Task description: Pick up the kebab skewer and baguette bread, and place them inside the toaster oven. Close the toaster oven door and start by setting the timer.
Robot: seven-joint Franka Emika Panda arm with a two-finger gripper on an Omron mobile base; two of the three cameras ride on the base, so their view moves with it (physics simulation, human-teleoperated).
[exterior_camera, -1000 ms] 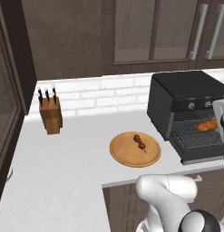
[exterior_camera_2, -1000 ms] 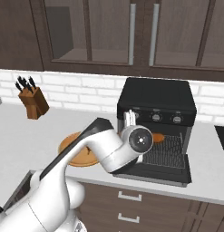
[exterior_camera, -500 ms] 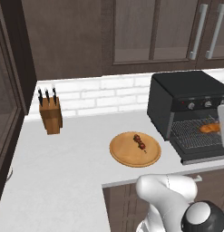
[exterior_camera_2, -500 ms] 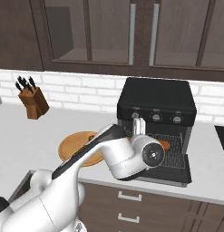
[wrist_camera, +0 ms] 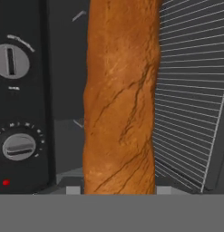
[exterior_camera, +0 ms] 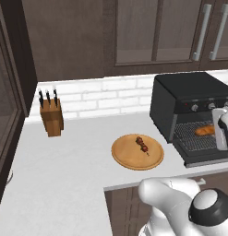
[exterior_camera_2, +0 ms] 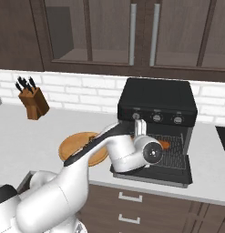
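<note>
while the baguette bread (wrist_camera: 120, 99) sits lengthwise between the tool's two dark tips in the hand view, running up the middle of that picture with the toaster oven's knobs to one side and the wire rack (wrist_camera: 190, 90) to the other, the step in hand looks to be the placing of the loaf inside the toaster oven (exterior_camera: 194, 108). the tool (exterior_camera_2: 140, 129) is narrowed around the bread and appears to be holding it (the tips themselves are mostly hidden at the bottom of the hand view, but the loaf lies squarely in their line). from the left base view the orange-brown loaf shows over the rack in the open oven mouth, with the toaster oven door (exterior_camera_2: 152, 173) folded down flat in front. from these pictures i cannot tell whether the bread is touching the rack or just above it. the kebab skewer (exterior_camera: 142, 144) lies untouched on the round wooden plate (exterior_camera: 129, 159) on the tabletop (exterior_camera: 64, 170), well apart from the oven, so roughly half of the loading is left, and the door and timer come after. the next move, as i judge it, calls for lowering the loaf onto the wires, letting go, and backing straight out without brushing the knobs, then swinging over to the plate for the thin skewer, which will want a careful, centred pinch.
</note>
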